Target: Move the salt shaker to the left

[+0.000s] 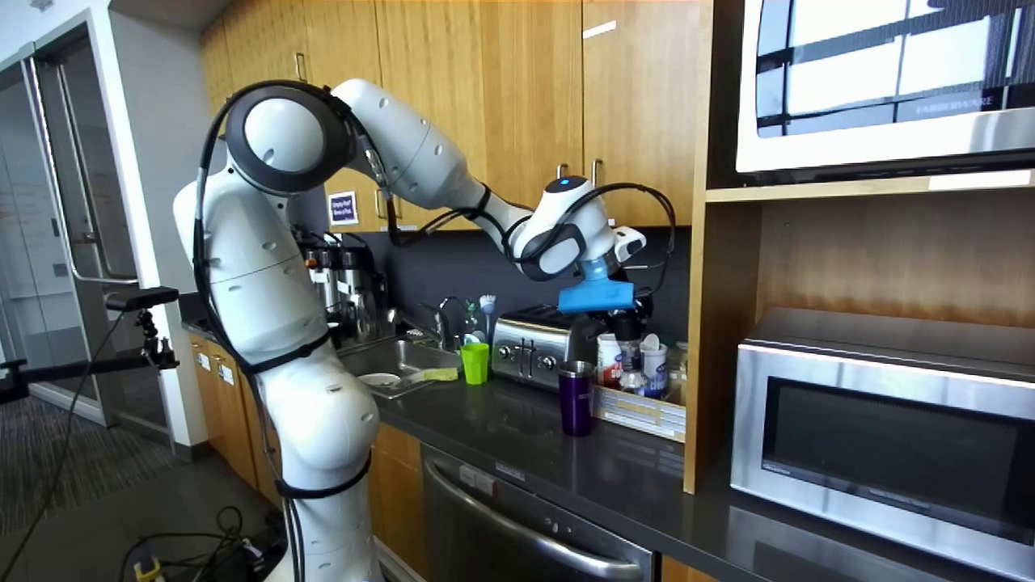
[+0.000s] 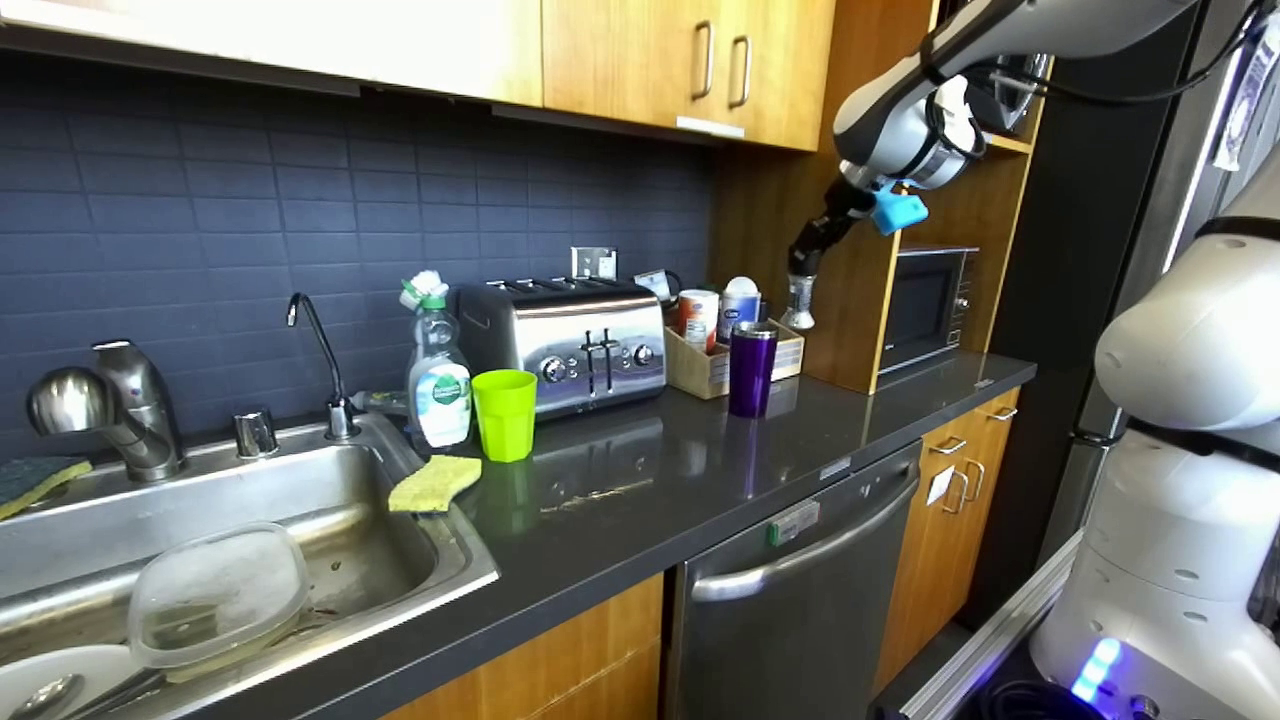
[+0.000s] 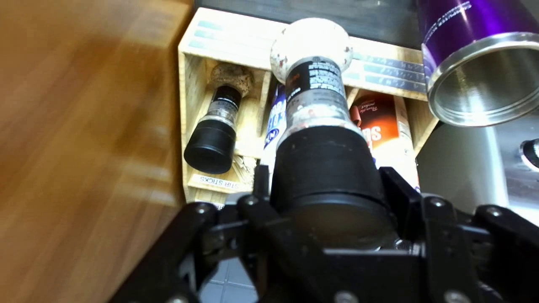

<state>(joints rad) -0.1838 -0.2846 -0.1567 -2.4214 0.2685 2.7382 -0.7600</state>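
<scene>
The salt shaker (image 3: 318, 94) has a black cap, a clear body with a dark label and a round base with pale contents. My gripper (image 3: 328, 185) is shut on its black cap, one finger on each side. The shaker also shows in both exterior views (image 1: 633, 376) (image 2: 800, 298), hanging slightly tilted below the gripper (image 2: 803, 264). Its base appears raised above the wooden tray (image 3: 229, 31) and overlaps the tray's front wall in the wrist view. A similar black-capped shaker (image 3: 217, 134) leans in a tray compartment.
A purple tumbler (image 2: 752, 370) stands beside the tray. Sugar (image 3: 381, 126) and creamer (image 2: 738, 305) canisters stand in it. A wooden cabinet panel (image 3: 92, 105) rises close by. The toaster (image 2: 590, 345), green cup (image 2: 505, 415) and sink (image 2: 350, 560) are farther along the counter.
</scene>
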